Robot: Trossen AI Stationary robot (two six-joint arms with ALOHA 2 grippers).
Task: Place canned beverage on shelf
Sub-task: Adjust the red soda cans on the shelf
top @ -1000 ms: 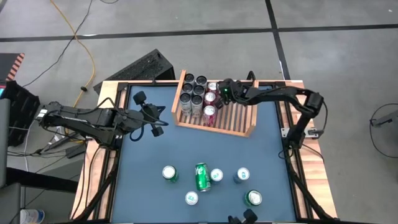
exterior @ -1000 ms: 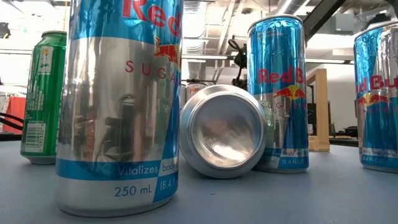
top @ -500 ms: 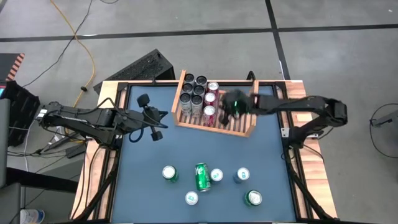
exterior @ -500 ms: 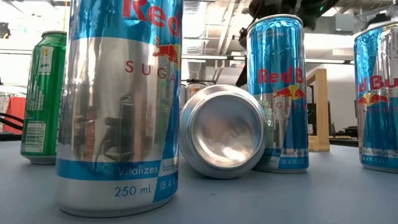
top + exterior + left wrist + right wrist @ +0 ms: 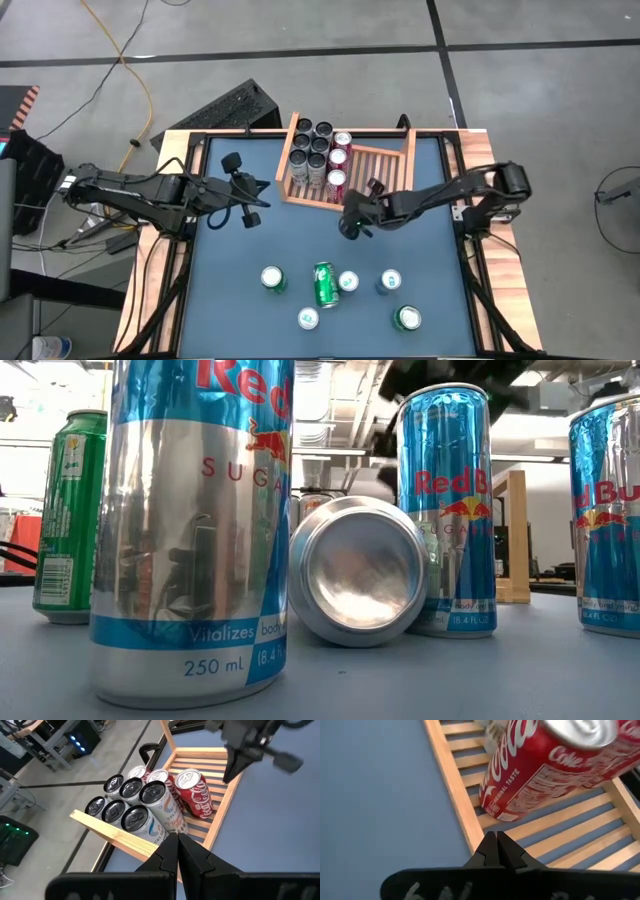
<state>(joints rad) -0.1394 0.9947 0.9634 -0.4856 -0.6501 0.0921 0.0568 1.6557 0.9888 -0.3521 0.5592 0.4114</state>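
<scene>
High view: six loose cans [image 5: 335, 290] sit near the table's [image 5: 230, 300] front edge, five upright and a green one on its side. Past them the right end effector [image 5: 347, 227] hovers mid-table just before the shelf's [image 5: 385, 180] front rim, fingers pressed together, holding nothing. Farther back, the shelf sits at the rear edge with silver cans and three red cans [image 5: 339, 160] packed into its left end, and the left end effector [image 5: 257, 197] waits, closed and empty, beside it.
</scene>
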